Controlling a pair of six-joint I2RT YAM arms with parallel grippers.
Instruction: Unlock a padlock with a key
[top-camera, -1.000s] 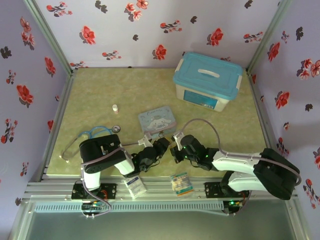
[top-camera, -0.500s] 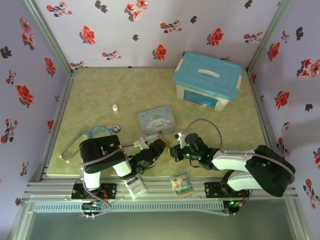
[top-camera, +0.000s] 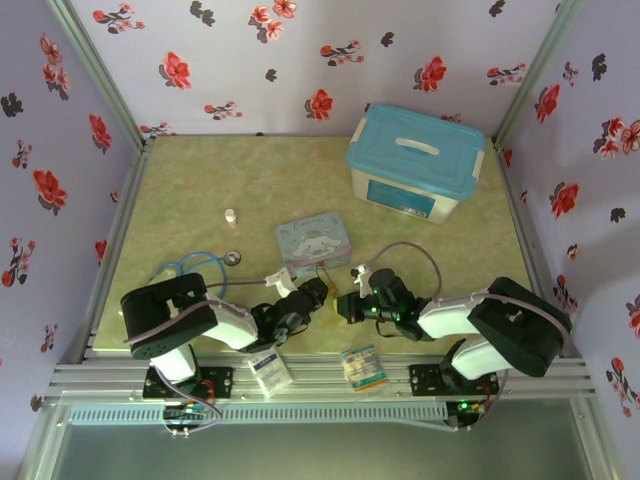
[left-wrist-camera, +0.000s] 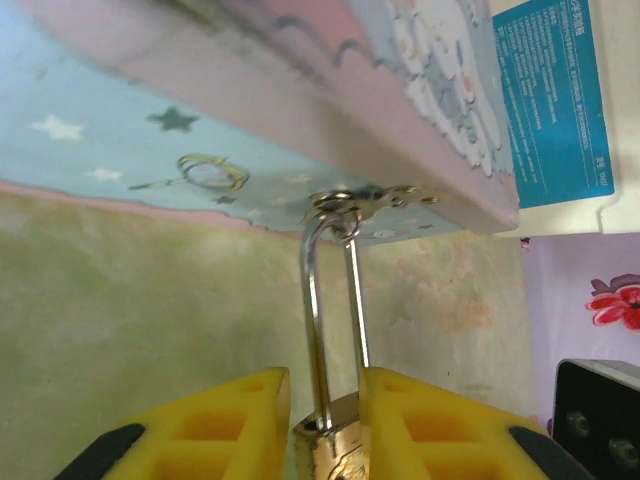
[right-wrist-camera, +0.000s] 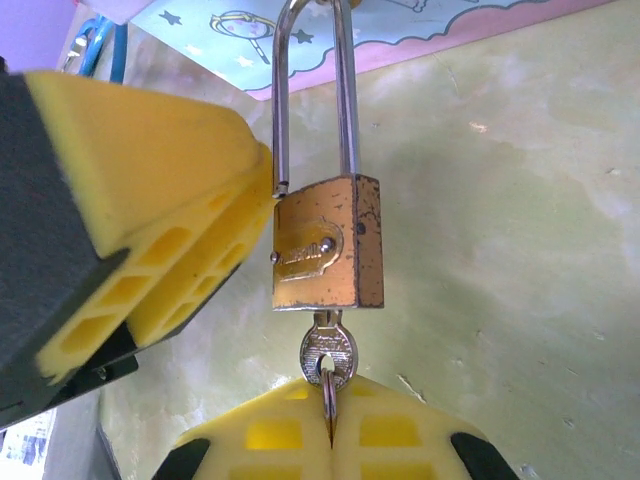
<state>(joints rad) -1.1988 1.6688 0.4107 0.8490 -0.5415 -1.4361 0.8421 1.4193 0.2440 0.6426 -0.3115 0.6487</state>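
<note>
Near edge: two small packets lie on the rail, a white-and-blue packet and a greenish packet.

Just beyond, two arms lie low over the surface, tips facing each other.

Right pincer: both yellow fingers pressed together on the bow of the key. One key counted. It stands upright with its blade up in the underside of the padlock.

Left pincer: two yellow fingers flank the brass body, one on each side, and appear clamped on it (contact is plain on one side in the right wrist view).

One padlock counted, held between the two pincers just in front of the tin. Its long shackle rises from the body and passes through a small metal ring on the tin's edge.

One tin, pastel, with a cartoon figure on its lid.

Left of the tin: one silver disc on blue tubing — the tubing curls toward the left edge.

Farther back: one small white cylinder, upright, well apart from the tin.

Far right: one blue-lidded box, lid on.
</note>
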